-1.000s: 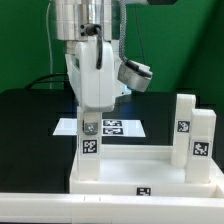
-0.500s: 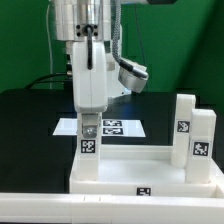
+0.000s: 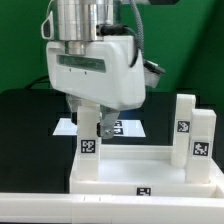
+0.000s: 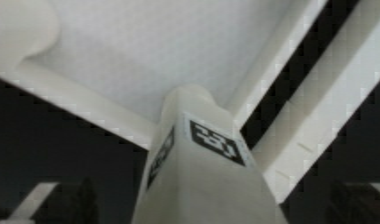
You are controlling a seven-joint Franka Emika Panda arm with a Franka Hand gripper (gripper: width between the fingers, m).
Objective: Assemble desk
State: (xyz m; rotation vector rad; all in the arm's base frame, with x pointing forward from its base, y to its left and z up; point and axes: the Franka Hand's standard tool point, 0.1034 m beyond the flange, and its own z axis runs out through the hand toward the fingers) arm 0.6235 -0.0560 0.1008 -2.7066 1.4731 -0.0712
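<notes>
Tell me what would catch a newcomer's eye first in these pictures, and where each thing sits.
The big glossy white robot wrist fills the upper middle of the exterior view, hanging over a tagged white leg that stands at the tabletop's corner on the exterior view's left. Two more tagged legs stand upright at the corner on the exterior view's right. In the wrist view the same leg looms close, its black-and-white tag blurred.

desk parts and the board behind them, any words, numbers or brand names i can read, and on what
No readable words, numbers or brands anywhere.
Legs, the released leg, tabletop rim: black-and-white square tags only, no text.
Marker board: the same tags, too small to make out.
</notes>
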